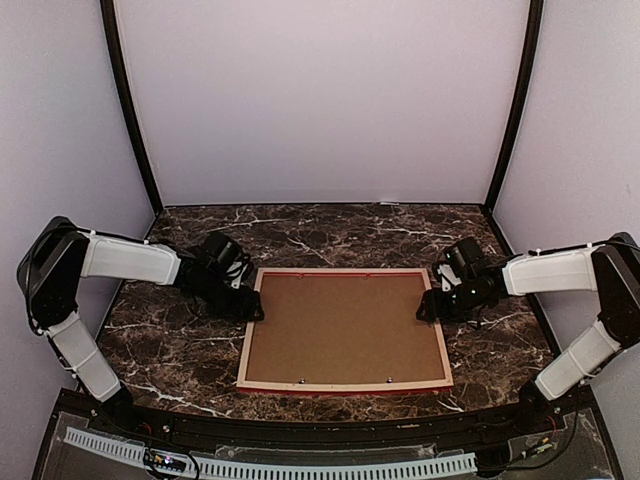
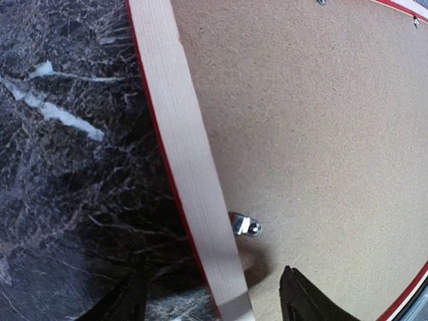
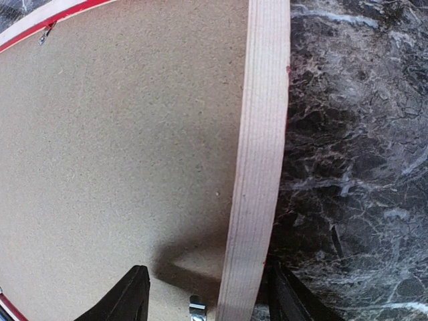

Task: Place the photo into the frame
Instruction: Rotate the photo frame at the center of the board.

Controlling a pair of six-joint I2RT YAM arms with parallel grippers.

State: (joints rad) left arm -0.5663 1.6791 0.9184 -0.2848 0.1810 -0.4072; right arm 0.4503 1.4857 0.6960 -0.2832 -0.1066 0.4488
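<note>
The frame [image 1: 340, 386] lies face down in the middle of the marble table, its pale wood back and brown backing board [image 1: 345, 328] facing up. A thin red edge shows along its sides. The photo is hidden. My left gripper [image 1: 254, 306] is open astride the frame's left rail [image 2: 187, 154], one finger on either side with gaps to the wood. My right gripper [image 1: 428, 304] is open astride the right rail [image 3: 257, 134] in the same way. A small metal clip [image 2: 246, 225] sits on the board just ahead of the left gripper [image 2: 214, 304]. Another clip [image 3: 196, 309] lies between the fingers of the right gripper [image 3: 210, 301].
Dark marble tabletop [image 1: 180, 350] surrounds the frame on all sides. White walls and two black posts [image 1: 130, 110] enclose the back. Two more metal clips [image 1: 302, 380] sit along the board's near edge.
</note>
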